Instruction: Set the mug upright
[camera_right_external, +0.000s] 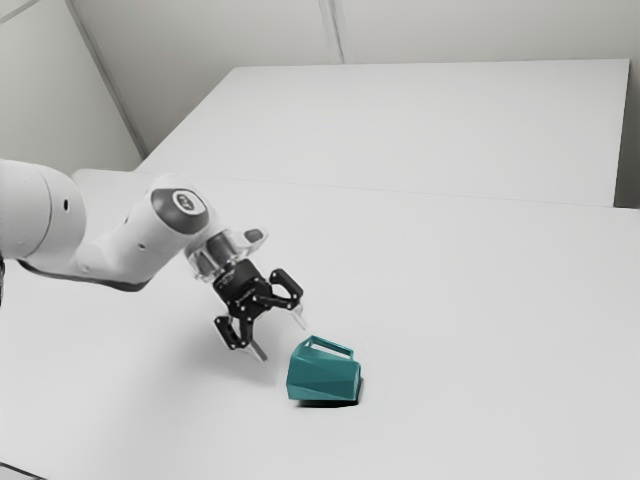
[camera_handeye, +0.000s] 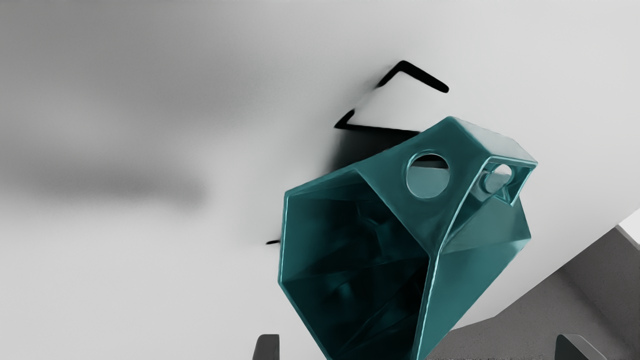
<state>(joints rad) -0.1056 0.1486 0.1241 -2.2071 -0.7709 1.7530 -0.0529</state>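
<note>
The gripper (camera_right_external: 284, 343) stands open above the table in the exterior view, just to the left of the mug. A teal faceted mug (camera_right_external: 323, 374) lies on its side there, its handle at the top. In the wrist view, the mug (camera_handeye: 480, 280) shows its dark open mouth toward the hand, with the handle beside it. At the bottom edge of that view, the fingertips of the gripper (camera_handeye: 417, 350) are wide apart, and the lower part of the mug lies across the space between them.
The white table (camera_right_external: 480, 300) extends around the mug, and a raised white surface or panel (camera_right_external: 430, 125) stands behind it. In the wrist view, the table's edge runs beyond the mug, with a grey floor (camera_handeye: 590, 285) past it.
</note>
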